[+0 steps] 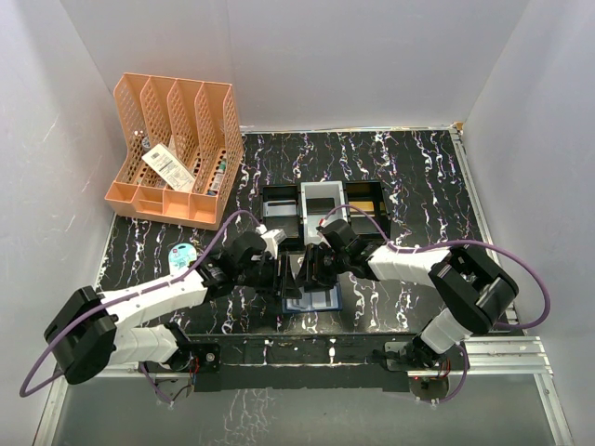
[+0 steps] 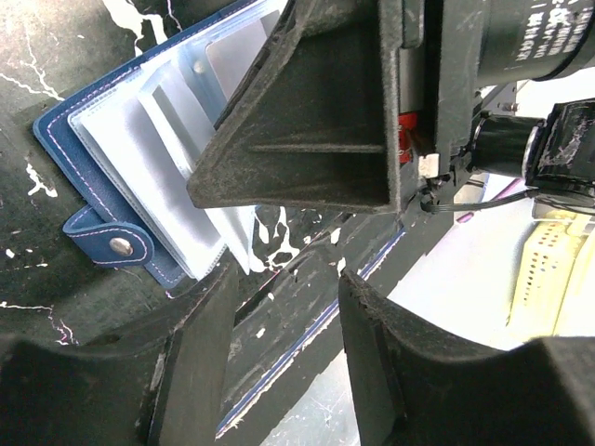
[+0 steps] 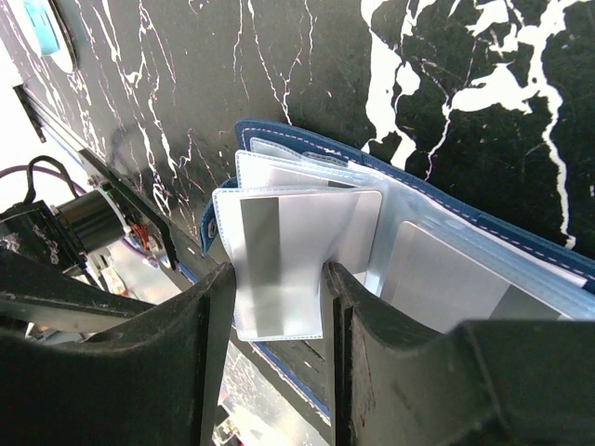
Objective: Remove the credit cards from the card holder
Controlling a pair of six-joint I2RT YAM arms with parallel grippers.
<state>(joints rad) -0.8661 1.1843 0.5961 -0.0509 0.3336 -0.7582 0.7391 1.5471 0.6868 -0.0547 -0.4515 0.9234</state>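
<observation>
- our right gripper [image 3: 277, 283] is part shut, fingers around one of the credit cards [image 3: 302, 223]; our left gripper [image 2: 284, 316] is open, empty.
- the card holder [image 3: 270, 135] lies spread on the table [image 3: 186, 74].
- we judge no card is out yet.

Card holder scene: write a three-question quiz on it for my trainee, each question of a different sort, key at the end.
1. True or false: the navy-blue bifold card holder lies folded shut on the table.
2. In the right wrist view, what sits between the fingers of the right claw?
A) a grey striped card in a clear plastic sleeve
B) an orange file rack
C) nothing at all
3. Fill in: in the left wrist view, the left claw is ___ (open or shut).

Key: 1 false, it lies open with its sleeves fanned out; 2 A; 3 open.
</observation>
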